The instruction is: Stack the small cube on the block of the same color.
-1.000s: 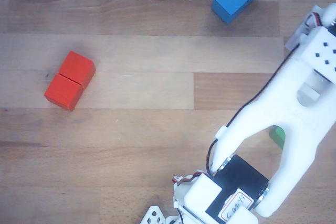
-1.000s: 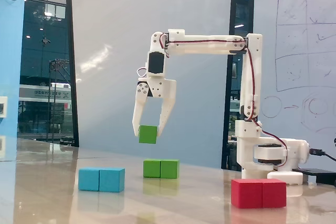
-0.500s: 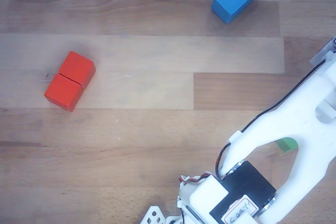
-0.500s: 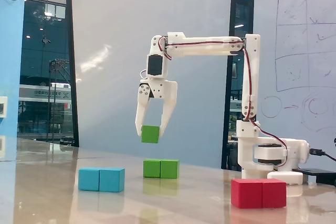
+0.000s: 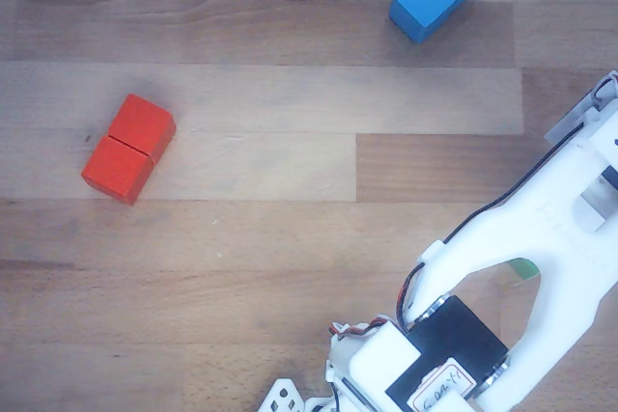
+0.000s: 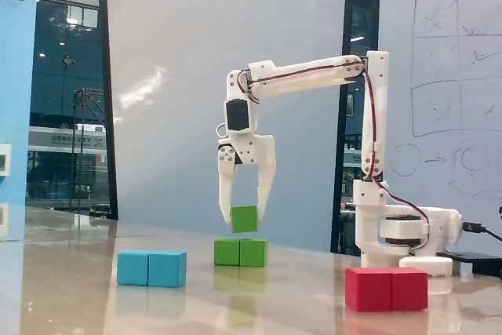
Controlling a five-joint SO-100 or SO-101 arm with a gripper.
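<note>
Holding the small matte green cube [image 6: 244,219] just above the green oblong two-cube block [image 6: 241,253], not touching it.
White end effector [image 6: 245,221] points down, fingers pinching cube from both sides, over block's right half in fixed view. Blue oblong block [image 6: 152,268] at left, red oblong block [image 6: 387,289] at right, both well apart on the wooden worktop [image 5: 241,238].
</note>
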